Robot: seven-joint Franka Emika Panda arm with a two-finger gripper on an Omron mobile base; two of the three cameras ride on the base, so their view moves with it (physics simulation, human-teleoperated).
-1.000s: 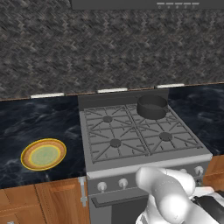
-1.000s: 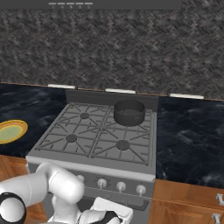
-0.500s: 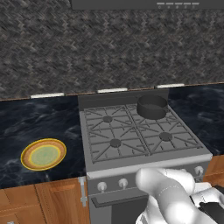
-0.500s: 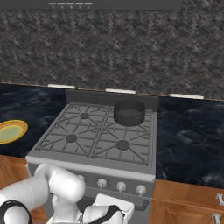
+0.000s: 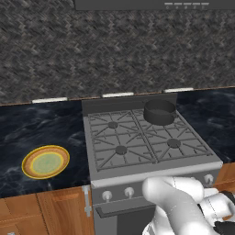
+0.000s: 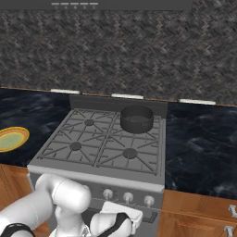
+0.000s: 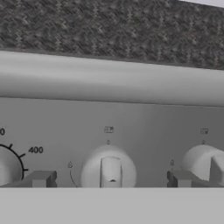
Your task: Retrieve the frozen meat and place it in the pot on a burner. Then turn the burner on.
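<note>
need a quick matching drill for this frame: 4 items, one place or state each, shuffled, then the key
Items:
1. pot
2. plate
3. end effector
4. middle knob

Places or states:
A. on the dark counter left of the stove
B. on the rear right burner grate
C. pointer upright, between the fingertips
D. open, facing the stove's front panel

Pairs: 1-B, 2-A, 3-D, 4-C

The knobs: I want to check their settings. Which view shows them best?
The hand view: one knob sits large between the open pincer tips, pointer upright. The right base view shows the knobs small; in the left base view the arm partly hides them.
</note>
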